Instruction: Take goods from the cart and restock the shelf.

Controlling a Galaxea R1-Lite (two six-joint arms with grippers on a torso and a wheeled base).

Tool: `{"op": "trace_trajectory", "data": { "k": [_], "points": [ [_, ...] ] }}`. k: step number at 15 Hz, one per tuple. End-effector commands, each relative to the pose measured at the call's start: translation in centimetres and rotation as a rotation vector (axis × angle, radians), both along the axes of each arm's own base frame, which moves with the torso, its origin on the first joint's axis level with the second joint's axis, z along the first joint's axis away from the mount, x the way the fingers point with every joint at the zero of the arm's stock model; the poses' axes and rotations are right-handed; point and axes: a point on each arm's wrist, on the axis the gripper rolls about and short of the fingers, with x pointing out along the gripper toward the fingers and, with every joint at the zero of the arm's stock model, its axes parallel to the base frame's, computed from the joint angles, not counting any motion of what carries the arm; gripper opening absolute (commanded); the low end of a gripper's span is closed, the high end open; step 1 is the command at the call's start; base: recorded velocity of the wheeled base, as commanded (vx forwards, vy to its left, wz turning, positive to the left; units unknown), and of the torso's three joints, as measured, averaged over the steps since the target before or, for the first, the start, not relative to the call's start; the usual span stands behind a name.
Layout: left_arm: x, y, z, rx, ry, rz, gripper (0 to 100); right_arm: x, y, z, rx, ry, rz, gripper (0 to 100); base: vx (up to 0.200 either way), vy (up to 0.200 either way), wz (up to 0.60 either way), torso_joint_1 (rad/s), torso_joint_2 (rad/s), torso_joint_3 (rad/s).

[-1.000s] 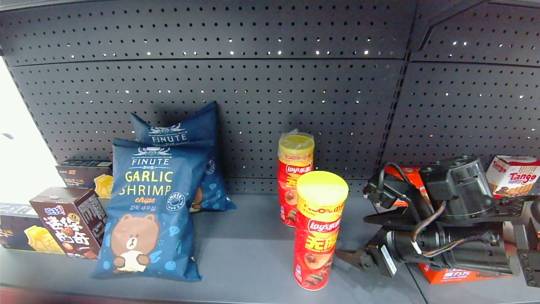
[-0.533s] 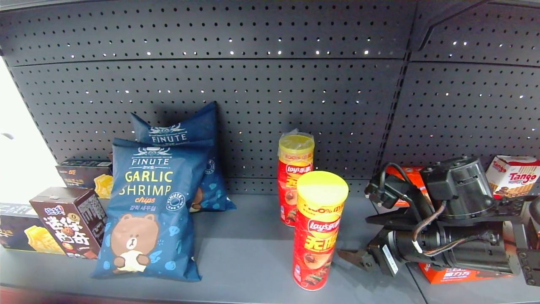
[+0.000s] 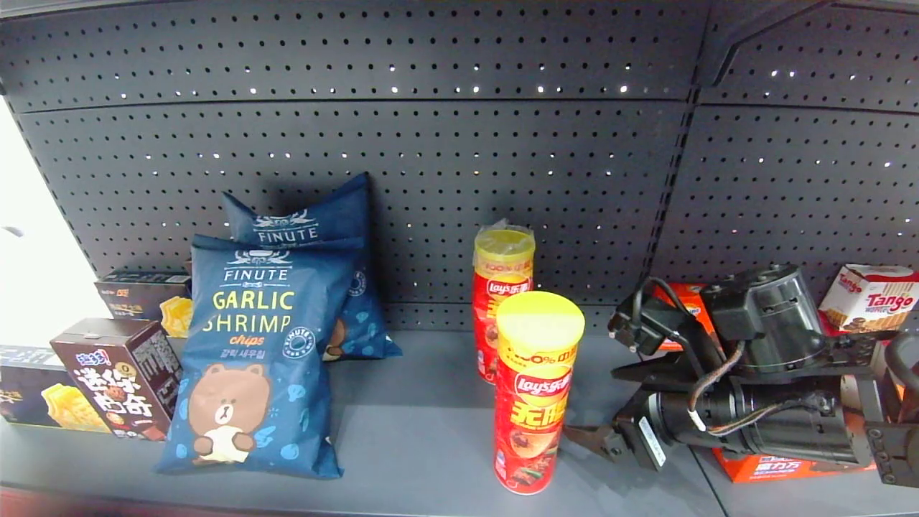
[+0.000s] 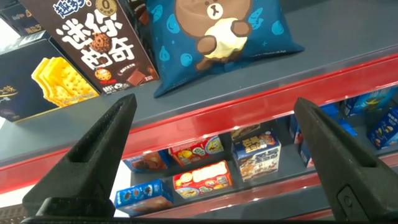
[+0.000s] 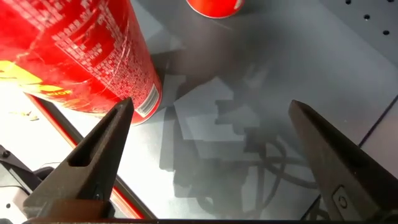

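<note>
Two red chip cans with yellow lids stand on the grey shelf [image 3: 416, 431]: a front can [image 3: 535, 391] and a back can [image 3: 502, 287] near the pegboard. My right gripper [image 3: 599, 409] is open and low over the shelf, just right of the front can. In the right wrist view the front can [image 5: 81, 56] lies outside one finger [image 5: 93, 168], very close to it, and the back can's base [image 5: 214, 5] shows farther off. My left gripper [image 4: 214, 102] is open in front of and below the shelf's red edge [image 4: 205, 121], holding nothing.
Two blue shrimp-chip bags [image 3: 258, 359] lean at the middle left, with dark snack boxes [image 3: 118, 377] beside them. Orange boxes [image 3: 761, 463] and a wafer box [image 3: 872, 298] sit under and behind my right arm. Bare shelf lies between bags and cans. Lower shelves [image 4: 205, 177] hold small boxes.
My right gripper has shifted a little to the left. The front can has moved slightly left with it.
</note>
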Motion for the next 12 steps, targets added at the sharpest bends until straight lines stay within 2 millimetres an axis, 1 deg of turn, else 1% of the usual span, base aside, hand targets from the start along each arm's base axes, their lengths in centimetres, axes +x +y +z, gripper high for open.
{"op": "trace_trajectory", "data": {
  "k": [1,9,12],
  "points": [
    [0.0,0.0,0.0,0.000,0.000,-0.001,100,0.0,0.3,-0.2,-0.004,0.004,0.007,100,0.000,0.000,0.00,0.000,0.00,0.000],
    [-0.1,0.0,-0.3,0.001,0.005,-0.001,100,0.4,1.6,-0.3,-0.005,0.006,0.034,100,0.000,0.000,0.00,0.000,0.00,0.000],
    [0.0,0.0,-0.4,0.002,0.006,-0.001,100,0.5,1.7,-0.3,-0.005,0.006,0.037,100,0.000,0.000,0.00,0.000,0.00,0.000]
  ]
}}
